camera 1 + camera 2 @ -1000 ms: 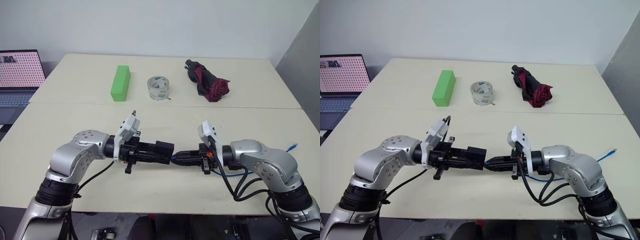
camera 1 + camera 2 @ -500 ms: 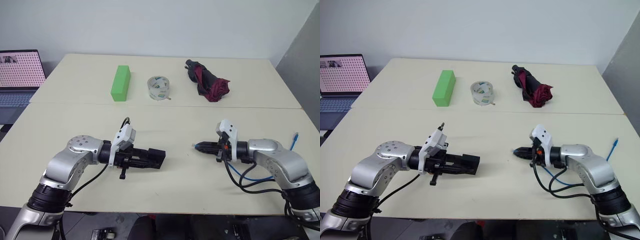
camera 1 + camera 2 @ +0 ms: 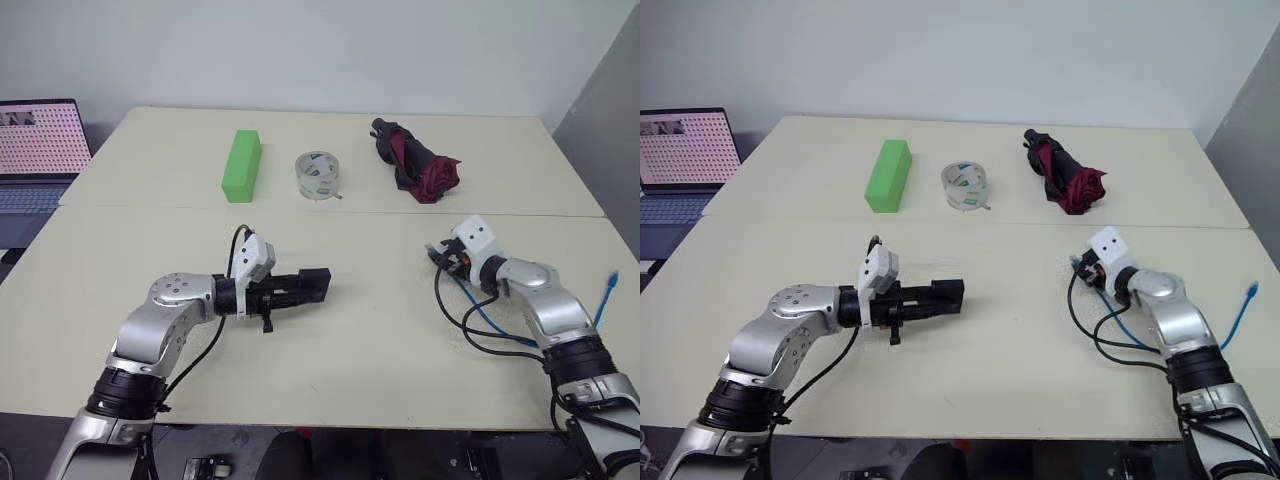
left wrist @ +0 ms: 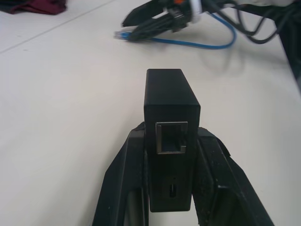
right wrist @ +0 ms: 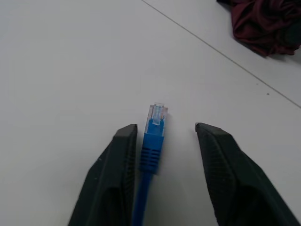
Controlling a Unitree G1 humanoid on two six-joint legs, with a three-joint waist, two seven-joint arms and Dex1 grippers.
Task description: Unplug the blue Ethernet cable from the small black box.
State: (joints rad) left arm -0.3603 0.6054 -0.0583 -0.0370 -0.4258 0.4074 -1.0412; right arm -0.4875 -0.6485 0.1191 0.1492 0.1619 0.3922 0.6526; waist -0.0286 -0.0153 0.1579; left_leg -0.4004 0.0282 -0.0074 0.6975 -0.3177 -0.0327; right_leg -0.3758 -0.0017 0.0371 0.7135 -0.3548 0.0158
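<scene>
My left gripper (image 3: 293, 291) is shut on the small black box (image 3: 318, 280), holding it by its sides just above the table. The box's port (image 4: 171, 138) faces the left wrist camera and is empty. The blue Ethernet cable (image 3: 489, 325) is free of the box. Its clear plug (image 5: 156, 120) lies on the table between the fingers of my right gripper (image 3: 437, 252), which is open, and the cord rests against one finger (image 5: 115, 165). The cable loops back beside my right arm, and its other end (image 3: 610, 284) lies near the table's right edge.
At the back of the table stand a green block (image 3: 241, 165), a roll of clear tape (image 3: 318, 175) and a folded black-and-red umbrella (image 3: 415, 165). A laptop (image 3: 35, 150) sits off the left side. Black robot cables (image 3: 462, 335) hang by my right arm.
A second ago the plug sat in the box between both grippers. The right gripper pulled it out, swung right and away, and opened. The left gripper moved slightly forward with the box.
</scene>
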